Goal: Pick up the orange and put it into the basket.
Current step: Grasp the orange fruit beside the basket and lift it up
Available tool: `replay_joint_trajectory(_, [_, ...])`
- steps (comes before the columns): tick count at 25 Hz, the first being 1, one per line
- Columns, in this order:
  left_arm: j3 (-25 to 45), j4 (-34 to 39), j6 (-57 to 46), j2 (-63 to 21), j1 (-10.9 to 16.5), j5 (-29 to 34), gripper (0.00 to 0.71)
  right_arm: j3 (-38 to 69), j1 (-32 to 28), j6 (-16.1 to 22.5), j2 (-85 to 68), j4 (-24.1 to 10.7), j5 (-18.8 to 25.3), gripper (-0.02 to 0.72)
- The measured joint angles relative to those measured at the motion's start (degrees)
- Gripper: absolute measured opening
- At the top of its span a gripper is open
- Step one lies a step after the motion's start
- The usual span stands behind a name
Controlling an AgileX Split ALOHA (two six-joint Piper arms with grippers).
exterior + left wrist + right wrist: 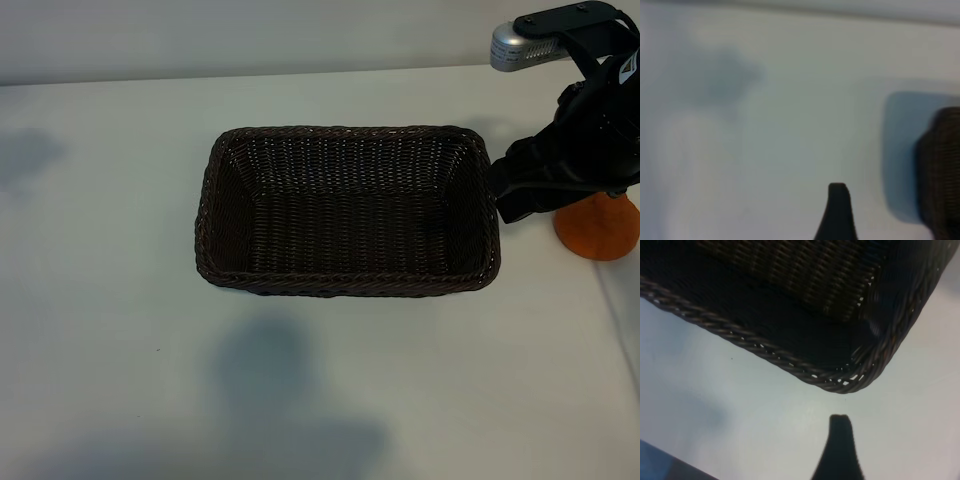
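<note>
One basket stands mid-surface with nothing visible inside. One orange rests on the surface just beyond its right end, partly hidden under the right end effector, whose fingers stand apart. The left end effector, also apart, hangs over bare surface.

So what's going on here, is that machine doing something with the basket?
Nothing is being held right now. A dark wicker basket sits empty in the middle of a white table. The orange rests on the table just off the basket's right end, partly hidden by the right arm. The right gripper holds nothing, with the basket's corner in its wrist view. The left gripper is also empty, over bare table beside the basket. The orange still has to go in.
</note>
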Motion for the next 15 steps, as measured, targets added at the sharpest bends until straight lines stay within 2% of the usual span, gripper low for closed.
replay_joint_trajectory(10, [19.4, -0.5, 3.6, -32.3, 0.0, -6.9, 0.553, 0.0, 0.0, -0.4, 0.0, 0.1, -0.2, 0.548])
replay_joint_trajectory(15, [29.9, -1.1, 4.5, -45.3, 0.0, -10.0, 0.553, 0.0, 0.0, -0.5, 0.0, 0.1, -0.2, 0.548])
